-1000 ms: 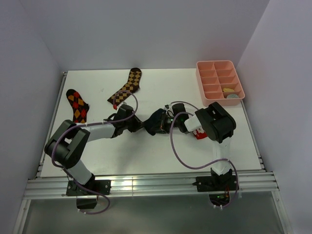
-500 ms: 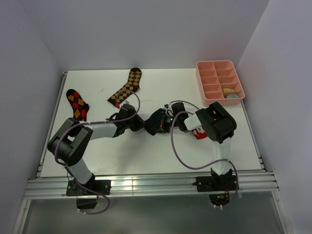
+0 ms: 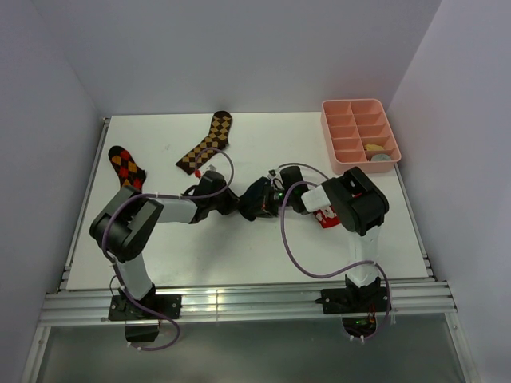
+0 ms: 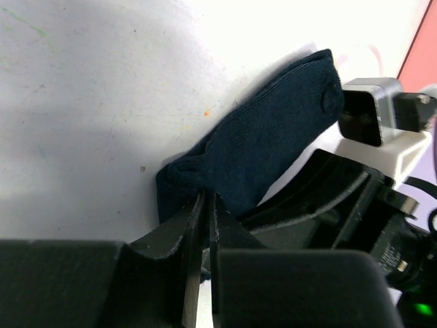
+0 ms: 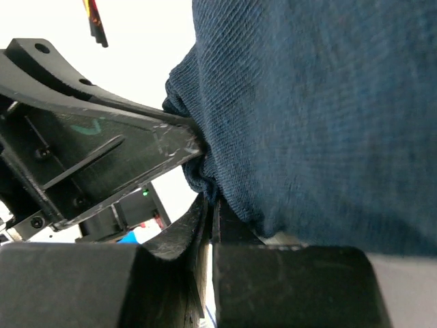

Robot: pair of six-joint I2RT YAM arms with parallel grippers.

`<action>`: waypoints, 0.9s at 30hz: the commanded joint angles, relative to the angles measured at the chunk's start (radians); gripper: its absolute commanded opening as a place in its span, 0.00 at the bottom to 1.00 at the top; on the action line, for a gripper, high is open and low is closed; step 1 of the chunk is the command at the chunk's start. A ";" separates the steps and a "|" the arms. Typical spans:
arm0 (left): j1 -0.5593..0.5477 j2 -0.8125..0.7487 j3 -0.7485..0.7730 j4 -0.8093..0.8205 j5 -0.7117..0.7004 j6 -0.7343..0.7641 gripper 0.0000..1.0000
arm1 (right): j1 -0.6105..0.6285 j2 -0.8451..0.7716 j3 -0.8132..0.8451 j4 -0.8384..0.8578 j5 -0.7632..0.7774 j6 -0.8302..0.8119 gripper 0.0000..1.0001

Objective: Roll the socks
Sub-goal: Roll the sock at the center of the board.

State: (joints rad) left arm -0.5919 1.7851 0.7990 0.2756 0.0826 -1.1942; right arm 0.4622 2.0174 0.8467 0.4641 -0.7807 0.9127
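The dark navy sock [image 3: 257, 199] lies bunched at the table's middle, between my two grippers. My left gripper [image 3: 237, 206] comes at it from the left. In the left wrist view its jaws [image 4: 207, 199] are pressed nearly together on the sock's [image 4: 266, 143] near edge. My right gripper [image 3: 274, 201] reaches in from the right. Its jaws [image 5: 210, 201] are shut on a fold of the navy sock [image 5: 314, 102]. A mustard yellow sock [image 3: 373, 148] and a grey sock [image 3: 382, 157] sit balled up in the pink tray.
The pink divided tray [image 3: 355, 128] stands at the back right. A brown argyle sock [image 3: 209, 142] and a black sock with red and orange checks [image 3: 126, 171] lie at the back left. A red sock [image 3: 327, 218] peeks out under the right arm.
The left arm's elbow has swung to the right and its jaws have closed further on the navy sock. The right gripper has kept its hold and place.
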 commanded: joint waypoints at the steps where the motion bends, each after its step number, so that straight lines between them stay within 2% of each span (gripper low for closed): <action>1: -0.006 0.031 -0.009 0.001 -0.009 -0.002 0.13 | 0.000 -0.012 -0.011 -0.192 0.184 -0.115 0.05; 5: -0.006 0.048 -0.012 -0.021 -0.015 0.004 0.09 | 0.007 -0.095 -0.008 -0.281 0.257 -0.190 0.21; 10: -0.006 0.051 -0.007 -0.038 -0.021 0.027 0.08 | 0.046 -0.227 0.012 -0.398 0.331 -0.319 0.34; 20: -0.006 0.065 0.023 -0.061 -0.003 0.079 0.04 | 0.153 -0.426 0.002 -0.440 0.515 -0.702 0.35; 27: -0.006 0.074 0.069 -0.108 -0.007 0.136 0.04 | 0.277 -0.442 -0.012 -0.369 0.687 -0.865 0.42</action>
State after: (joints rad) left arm -0.5945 1.8275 0.8474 0.2539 0.0925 -1.1252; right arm 0.6971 1.5997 0.8444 0.0525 -0.2131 0.1757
